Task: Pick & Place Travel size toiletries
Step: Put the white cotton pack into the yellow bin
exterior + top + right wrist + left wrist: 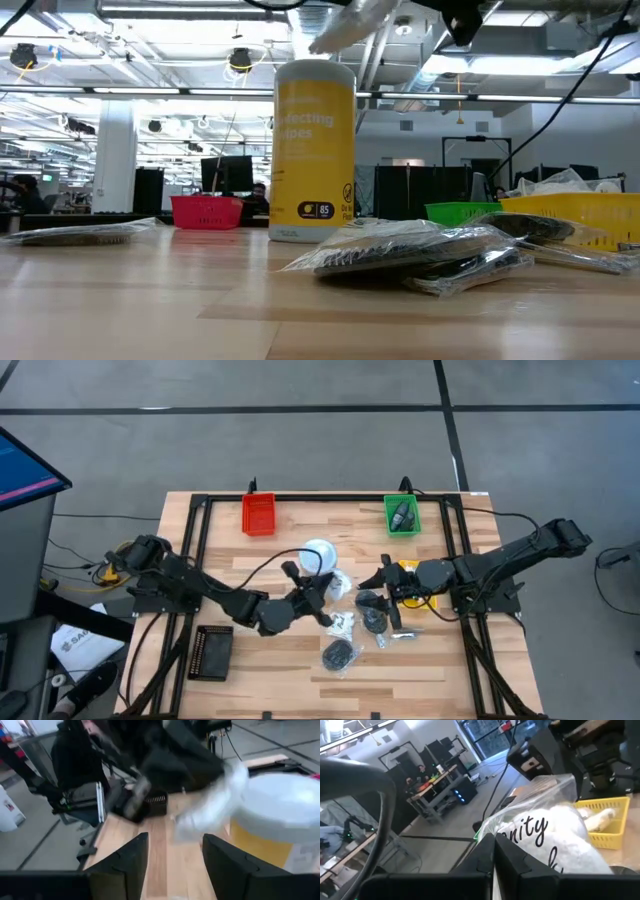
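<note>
Pale planked wood table (280, 660); glossy crinkled clear plastic bags (420, 255).

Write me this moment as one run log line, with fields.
left gripper: shut on white sachet, lifted | right gripper: open, empty, near yellow tub | yellow tray: holds an item

Two dark jointed arms, black cables trailing; right wrist fingers (227, 862) black, wedge-shaped.
</note>
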Robot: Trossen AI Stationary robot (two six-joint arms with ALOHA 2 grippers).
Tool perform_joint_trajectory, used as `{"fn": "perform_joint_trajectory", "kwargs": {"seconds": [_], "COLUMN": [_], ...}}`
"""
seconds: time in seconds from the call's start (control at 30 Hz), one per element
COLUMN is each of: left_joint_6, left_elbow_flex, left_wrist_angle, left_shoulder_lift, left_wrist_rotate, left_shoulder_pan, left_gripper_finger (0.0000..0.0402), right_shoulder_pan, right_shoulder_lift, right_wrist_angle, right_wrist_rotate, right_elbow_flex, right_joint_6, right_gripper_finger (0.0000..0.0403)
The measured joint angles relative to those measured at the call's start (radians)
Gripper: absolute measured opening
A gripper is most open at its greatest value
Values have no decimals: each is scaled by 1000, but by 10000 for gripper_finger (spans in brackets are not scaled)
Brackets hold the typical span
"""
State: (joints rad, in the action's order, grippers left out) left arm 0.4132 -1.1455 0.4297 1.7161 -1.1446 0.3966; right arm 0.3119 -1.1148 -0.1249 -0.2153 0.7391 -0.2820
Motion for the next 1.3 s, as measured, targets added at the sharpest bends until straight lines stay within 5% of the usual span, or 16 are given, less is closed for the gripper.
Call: {"fn": "perform_joint_trajectory", "kwargs": {"seconds": [0.67,0.83,1.03,1.3], "left_joint_6": [2,2,2,2], "left_elbow_flex": [-14,-14,-14,-14], "left_wrist_angle": [23,23,22,20], "left_shoulder_lift": [19,19,19,19], "left_wrist_rotate": [16,17,17,18], "left_shoulder_pan": [-11,-11,-11,-8], "left_gripper_finger": [0,0,0,3], "right_shoulder_pan": [-89,-106,-112,-110], "right_shoulder_lift": [-16,-55,-85,-76], "right_wrist_angle": [-45,-63,-70,-55], "right_wrist_rotate": [0,0,5,7], "right_elbow_flex": [0,0,0,0], "right_joint_6": [-6,-7,27,28], "right_gripper_finger": [179,132,14,4]}}
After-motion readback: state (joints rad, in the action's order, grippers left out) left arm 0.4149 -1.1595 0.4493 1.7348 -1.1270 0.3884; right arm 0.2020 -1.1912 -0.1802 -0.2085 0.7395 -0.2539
